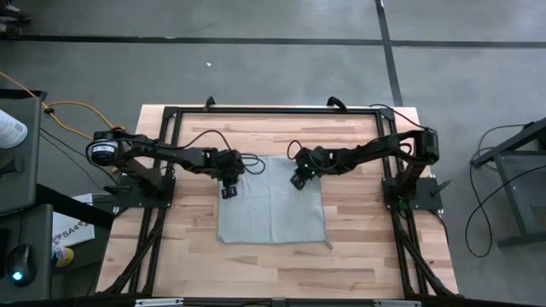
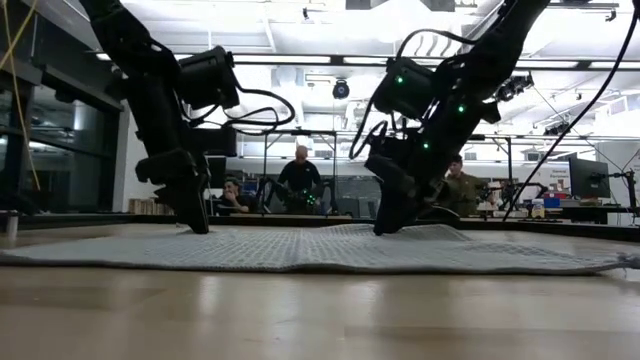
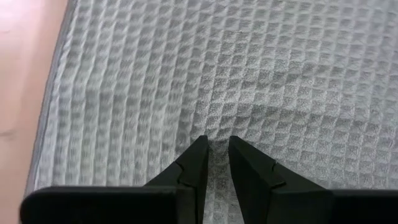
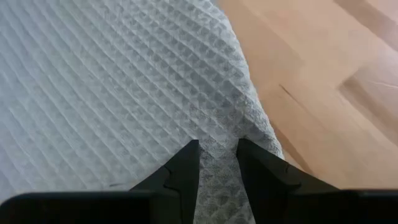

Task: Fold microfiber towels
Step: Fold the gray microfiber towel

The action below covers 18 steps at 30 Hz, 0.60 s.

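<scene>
The light grey-blue waffle-textured towel [image 1: 273, 213] lies spread flat on the wooden table [image 1: 367, 247]. My left gripper [image 1: 229, 190] is down on the towel near its far left corner, with its fingers nearly together on a pucker of cloth. My right gripper [image 1: 299, 181] is down on the towel near its far right corner, its fingers likewise closed on a ridge of cloth. In the low view both grippers, left [image 2: 198, 226] and right [image 2: 386, 228], stand on the towel [image 2: 300, 250] with their fingertips at cloth level. My left gripper pinches a small pucker of the towel [image 3: 217, 142] between its two fingers, a little in from the left edge near the far corner. The fingers come from above, pointing down. The towel still lies on the table. My right gripper pinches a raised ridge of the towel [image 4: 217, 146] between its two fingers, close to the right edge [image 4: 264, 127] near the far corner. The fingers come from above, slanting down. The cloth there bulges up slightly [image 2: 430, 232]; the rest lies flat.
Bare wood lies around the towel on all sides, with the black frame [image 1: 273, 111] along the table's far edge and sides. People sit at desks in the room beyond the table [image 2: 300, 185].
</scene>
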### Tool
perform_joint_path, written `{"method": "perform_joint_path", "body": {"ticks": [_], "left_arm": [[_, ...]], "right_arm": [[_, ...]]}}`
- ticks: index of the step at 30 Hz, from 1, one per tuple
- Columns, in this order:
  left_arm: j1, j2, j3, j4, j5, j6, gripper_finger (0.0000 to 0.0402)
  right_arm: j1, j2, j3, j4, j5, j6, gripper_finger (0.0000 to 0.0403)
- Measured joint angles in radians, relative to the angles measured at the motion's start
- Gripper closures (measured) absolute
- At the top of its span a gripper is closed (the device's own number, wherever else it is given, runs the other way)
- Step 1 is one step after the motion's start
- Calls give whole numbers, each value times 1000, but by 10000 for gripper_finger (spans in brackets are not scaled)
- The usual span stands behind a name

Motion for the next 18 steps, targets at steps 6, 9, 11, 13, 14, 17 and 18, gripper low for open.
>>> {"method": "perform_joint_path", "body": {"ticks": [6, 9, 11, 13, 14, 17, 18], "left_arm": [[65, 2, -1, 23, 50, 55, 336], [94, 2, 5, 23, 56, 81, 336], [111, 2, 9, 26, 67, 98, 336], [127, 3, 11, 44, 82, 109, 336], [135, 3, 12, 56, 95, 110, 336], [148, 3, 13, 78, 122, 111, 336], [147, 3, 13, 80, 122, 111, 336]], "right_arm": [[-17, 0, 0, -42, 56, 1, 296], [-22, -11, -1, -55, 77, -13, 296], [-36, -19, -2, -62, 83, -16, 296], [-51, -28, -3, -70, 88, -18, 296], [-59, -33, -3, -71, 88, -22, 296], [-78, -48, -6, -76, 85, -37, 296], [-82, -48, -6, -76, 80, -41, 296]]}}
